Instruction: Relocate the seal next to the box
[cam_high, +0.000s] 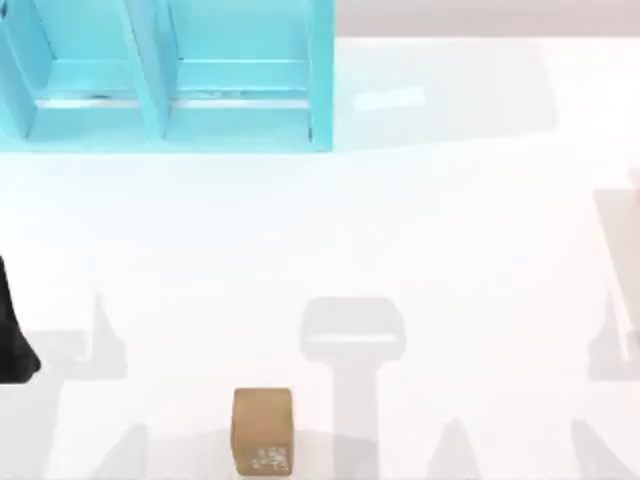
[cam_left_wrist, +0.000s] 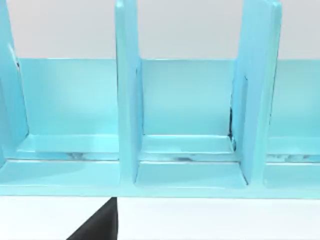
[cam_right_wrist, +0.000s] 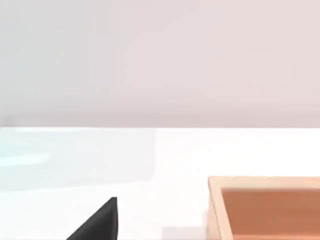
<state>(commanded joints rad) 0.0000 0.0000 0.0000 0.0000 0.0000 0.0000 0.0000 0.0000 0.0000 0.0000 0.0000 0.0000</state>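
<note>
The seal is a small tan block with faint white markings on its near face. It stands alone on the white table near the front edge, a little left of the middle. The box is an open tan wooden one, and its corner and inner wall show in the right wrist view. A black part of my left gripper sits at the table's left edge, well away from the seal, and also shows low in the left wrist view. A black part of my right gripper shows beside the box, apart from it.
A tall light-blue rack with upright dividers stands at the back left; the left wrist view faces its compartments. Grey shadows of the arms lie across the white table in front.
</note>
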